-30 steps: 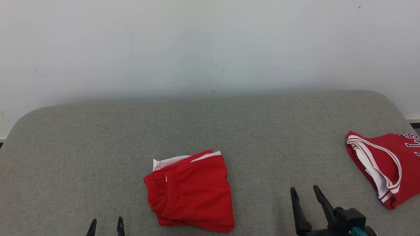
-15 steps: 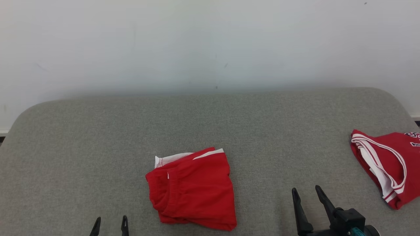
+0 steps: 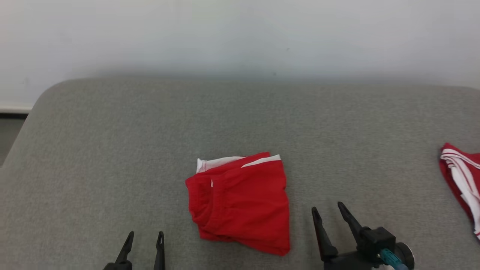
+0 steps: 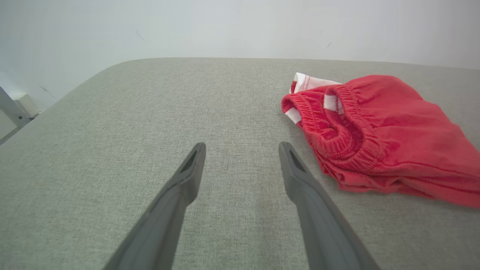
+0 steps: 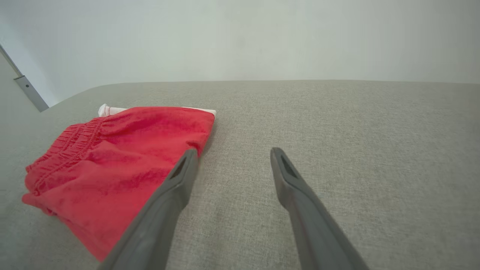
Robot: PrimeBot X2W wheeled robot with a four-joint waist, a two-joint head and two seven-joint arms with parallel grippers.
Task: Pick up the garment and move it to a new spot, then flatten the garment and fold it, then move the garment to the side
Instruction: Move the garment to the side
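Bright, even light leaves only a faint shadow beside the garment (image 3: pixel 240 202).

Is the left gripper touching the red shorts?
Apart. In the head view, bare grey surface lies between the left gripper and the red shorts.

The garment (image 3: pixel 243 206) is soft matt red cloth; the grey surface (image 3: pixel 112 150) is coarse woven fabric.

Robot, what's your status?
Left hand open, empty. Right hand open, empty. Red fabric shorts lie untouched between them. Red-and-white jersey far right, not in the way.
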